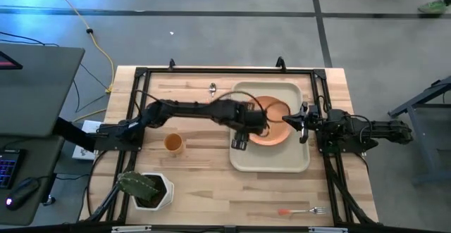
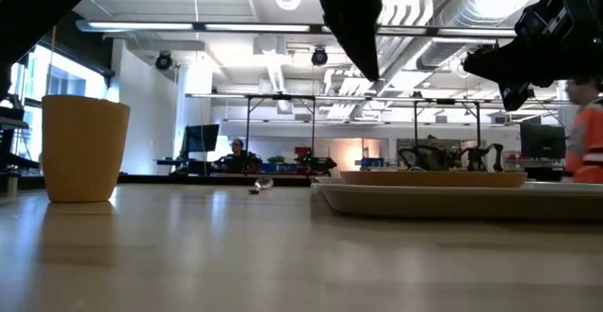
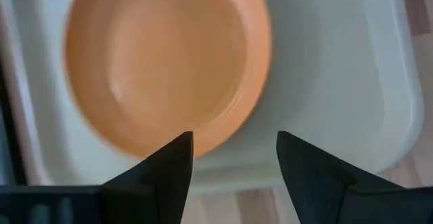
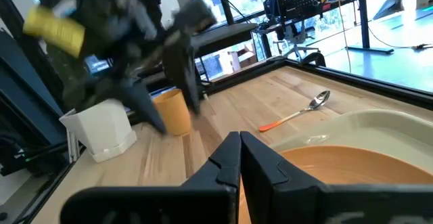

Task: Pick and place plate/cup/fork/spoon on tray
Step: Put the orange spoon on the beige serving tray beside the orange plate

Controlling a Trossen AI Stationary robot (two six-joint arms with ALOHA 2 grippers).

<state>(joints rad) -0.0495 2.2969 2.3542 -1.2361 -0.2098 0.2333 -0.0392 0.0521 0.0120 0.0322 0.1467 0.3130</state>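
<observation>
One plate (image 1: 271, 120) beneath left pincer (image 1: 239, 141)

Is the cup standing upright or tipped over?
Upright: the cup stands on its base on the table, with its round mouth facing up.

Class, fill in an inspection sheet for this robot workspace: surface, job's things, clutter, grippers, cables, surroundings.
Surface: wooden table, black frame along its edges.
Job's things: plate lies in the tray; cup, spoon and fork lie on the table outside it.
Clutter: white pot with cactus.
Grippers: left gripper open over the plate's edge; right gripper shut at the tray's right side.
Cables: yellow cable on the floor.
Surroundings: laptop desk; a seated person far behind.
</observation>
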